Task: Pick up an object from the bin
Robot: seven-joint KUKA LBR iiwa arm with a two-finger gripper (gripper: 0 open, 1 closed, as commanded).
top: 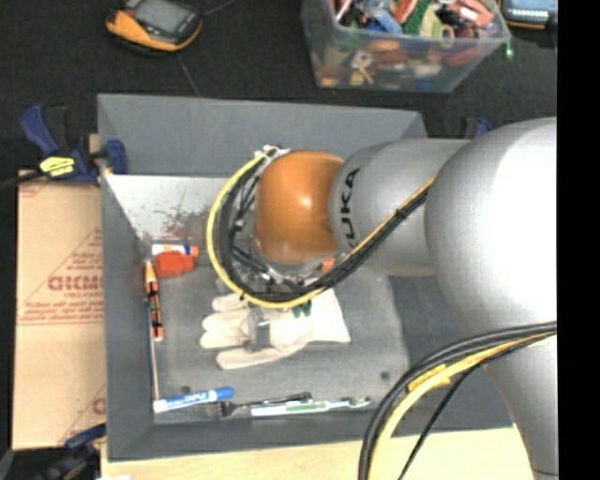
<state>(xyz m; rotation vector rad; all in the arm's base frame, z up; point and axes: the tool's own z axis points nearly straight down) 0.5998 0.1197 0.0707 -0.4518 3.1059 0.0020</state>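
Matt metal bin (281, 127) (cloth glove (281, 333))

My grey metal bin (281, 131) holds a white fabric glove (234, 333) at centre, an orange block (173, 262) at ten o'clock, a blue-capped white marker (192, 400) at seven.

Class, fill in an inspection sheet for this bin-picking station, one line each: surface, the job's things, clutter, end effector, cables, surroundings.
Surface: grey metal bin, reddish scuffs on the floor near its far left corner.
Job's things: white glove lying flat mid-bin, under the end effector.
Clutter: orange block and orange-and-black pen by the left wall; blue marker and white-and-green pen along the near wall.
End effector: low over the glove, beneath the orange wrist cover.
Cables: yellow and black cables loop round the wrist.
Surroundings: clear tub of coloured bits and an orange-black handheld device beyond the bin.
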